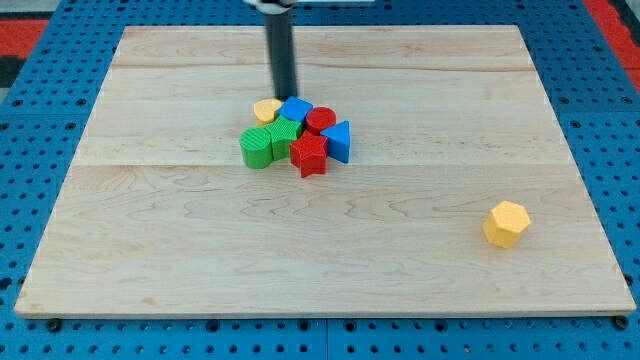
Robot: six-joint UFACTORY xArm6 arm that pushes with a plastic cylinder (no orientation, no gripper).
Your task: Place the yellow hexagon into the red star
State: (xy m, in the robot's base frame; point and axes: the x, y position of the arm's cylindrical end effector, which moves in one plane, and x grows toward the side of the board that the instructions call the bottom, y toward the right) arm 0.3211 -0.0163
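Observation:
The yellow hexagon (506, 223) lies alone near the board's lower right. The red star (309, 155) sits at the bottom of a tight cluster near the board's middle. My tip (286, 93) is at the end of the dark rod, just above the cluster, next to the blue block (296, 109) and the yellow heart-shaped block (267, 110). The tip is far to the upper left of the yellow hexagon.
The cluster also holds a green cylinder (257, 148), a green block (285, 133), a red cylinder (320, 121) and a blue triangle (339, 141). The wooden board (150, 230) rests on a blue pegboard table.

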